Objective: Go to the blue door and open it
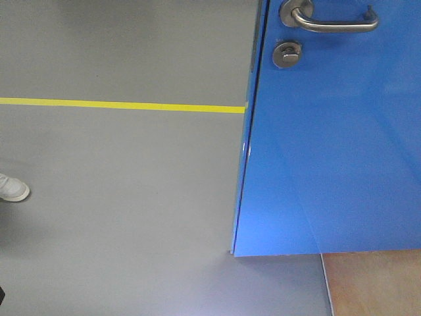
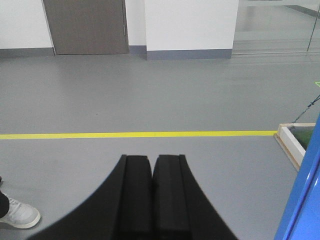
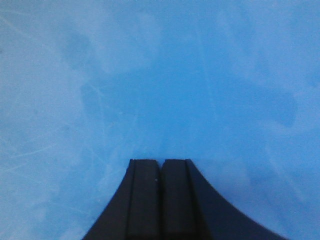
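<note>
The blue door (image 1: 335, 151) fills the right half of the front view, glossy, with its free edge (image 1: 247, 151) running down the middle. Its silver lever handle (image 1: 332, 23) sits at the top, and a round silver thumb-turn lock (image 1: 287, 54) just below. A black gripper tip just shows at the bottom left corner of the front view. My left gripper (image 2: 152, 159) is shut and empty, pointing over the grey floor with the blue door edge (image 2: 302, 195) at its far right. My right gripper (image 3: 160, 162) is shut and empty, facing the blue door panel (image 3: 160, 75), which fills its whole view.
A yellow tape line (image 1: 122, 105) crosses the grey floor up to the door edge. A person's white shoe (image 1: 12, 189) stands at the left. A wooden floor strip (image 1: 371, 283) lies under the door's bottom right. A grey door (image 2: 86, 26) and white wall stand far off.
</note>
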{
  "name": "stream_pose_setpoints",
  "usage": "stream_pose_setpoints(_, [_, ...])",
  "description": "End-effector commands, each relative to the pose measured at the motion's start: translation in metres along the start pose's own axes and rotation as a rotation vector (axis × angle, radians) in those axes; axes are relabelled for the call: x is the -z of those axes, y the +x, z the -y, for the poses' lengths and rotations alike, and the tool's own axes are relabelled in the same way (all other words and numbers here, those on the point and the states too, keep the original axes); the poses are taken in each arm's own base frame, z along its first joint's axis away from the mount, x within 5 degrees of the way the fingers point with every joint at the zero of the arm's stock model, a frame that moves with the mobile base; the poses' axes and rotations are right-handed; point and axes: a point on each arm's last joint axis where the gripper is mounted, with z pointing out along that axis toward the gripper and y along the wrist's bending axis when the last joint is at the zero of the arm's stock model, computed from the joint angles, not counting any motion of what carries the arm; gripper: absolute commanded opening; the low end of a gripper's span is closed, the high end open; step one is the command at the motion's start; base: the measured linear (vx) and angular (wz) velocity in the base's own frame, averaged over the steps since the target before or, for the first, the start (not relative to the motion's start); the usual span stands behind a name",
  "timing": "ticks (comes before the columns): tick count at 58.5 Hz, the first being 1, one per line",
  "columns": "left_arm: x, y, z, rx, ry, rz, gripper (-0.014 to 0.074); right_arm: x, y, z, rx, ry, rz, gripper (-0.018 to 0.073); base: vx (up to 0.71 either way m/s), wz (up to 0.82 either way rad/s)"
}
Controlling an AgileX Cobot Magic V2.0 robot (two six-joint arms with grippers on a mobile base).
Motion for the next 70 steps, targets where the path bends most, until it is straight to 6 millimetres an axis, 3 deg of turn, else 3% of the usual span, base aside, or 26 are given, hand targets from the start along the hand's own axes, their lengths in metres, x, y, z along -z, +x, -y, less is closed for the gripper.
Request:
stream_pose_setpoints(1, [0.0038, -0.0161, 0.0001, 0.007, 0.005, 0.115, 0.0073, 0.0178, -0.0281, -0.0128, 0.016, -0.033, 0.14, 0.0012, 0.18, -0.03])
stream_pose_setpoints(70, [0.0038, -0.0161, 0.0001, 0.007, 0.005, 0.115, 0.0073, 0.0167, -0.0273, -0.0122, 0.016, -0.032, 0.137, 0.0012, 0.07, -0.02])
